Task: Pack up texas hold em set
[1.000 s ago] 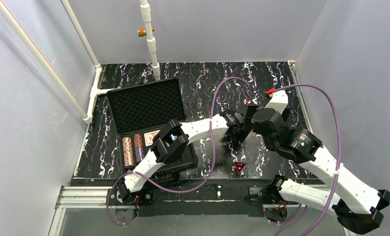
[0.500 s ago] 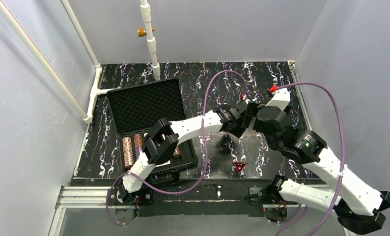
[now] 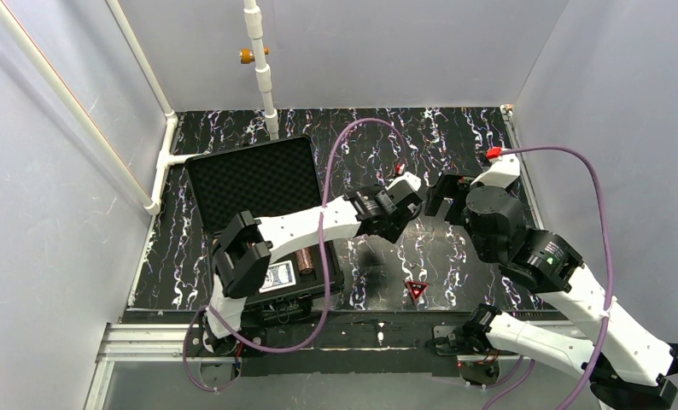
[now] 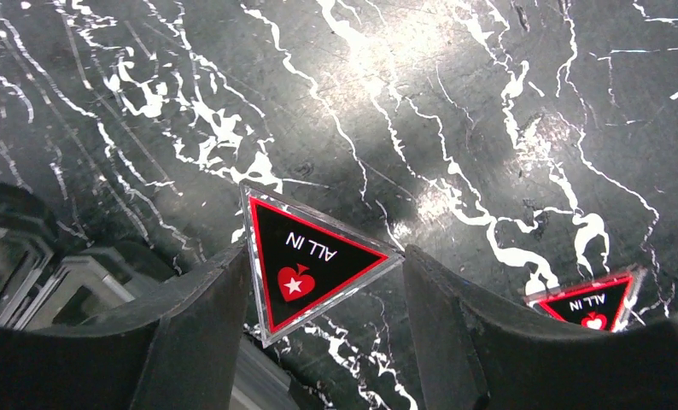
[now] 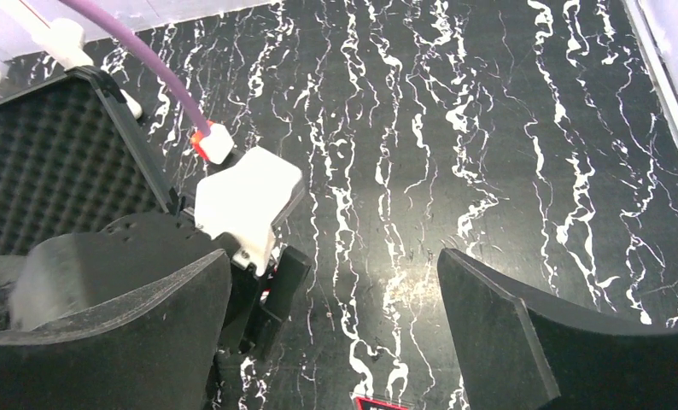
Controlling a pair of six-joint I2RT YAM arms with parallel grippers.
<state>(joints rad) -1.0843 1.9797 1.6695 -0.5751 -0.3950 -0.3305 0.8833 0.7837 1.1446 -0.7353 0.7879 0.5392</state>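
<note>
Left wrist view has the left tool (image 4: 324, 254) pinching a red triangle (image 4: 306, 259) by its edges above the tabletop (image 4: 455, 128), so carry it level toward the open case (image 3: 250, 179), while the right tool (image 5: 334, 258) gapes wide and empty.

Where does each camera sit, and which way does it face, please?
Top external: above and behind the bases, facing down on table, case, left arm and right arm.
Left wrist: on the left tool, facing down past its fingers and the held triangle.
Right wrist: on the open right tool, facing down at the table; the left arm's wrist shows.
Shared: top and left wrist views both show the loose triangle on the table.
</note>
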